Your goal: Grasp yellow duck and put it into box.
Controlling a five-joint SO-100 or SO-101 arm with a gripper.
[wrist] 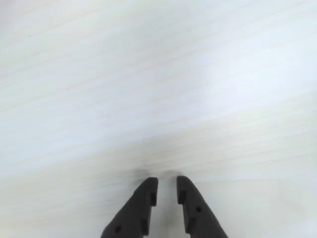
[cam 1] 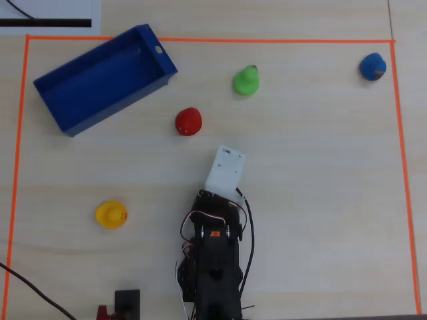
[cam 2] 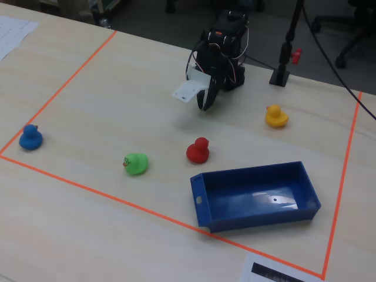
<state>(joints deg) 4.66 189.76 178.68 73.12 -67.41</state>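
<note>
The yellow duck sits on the pale wooden table left of the arm's base; in the fixed view it is right of the arm. The blue open box lies empty at the far left corner, and near the front in the fixed view. My gripper hangs just above bare table in front of the arm's base, well away from duck and box. In the wrist view the gripper holds nothing, its jaws nearly together with a thin gap. From overhead the white wrist housing hides the fingers.
A red duck sits just beyond the gripper, a green duck farther on, a blue duck in the far right corner. Orange tape frames the work area. A black stand rises beside the arm's base.
</note>
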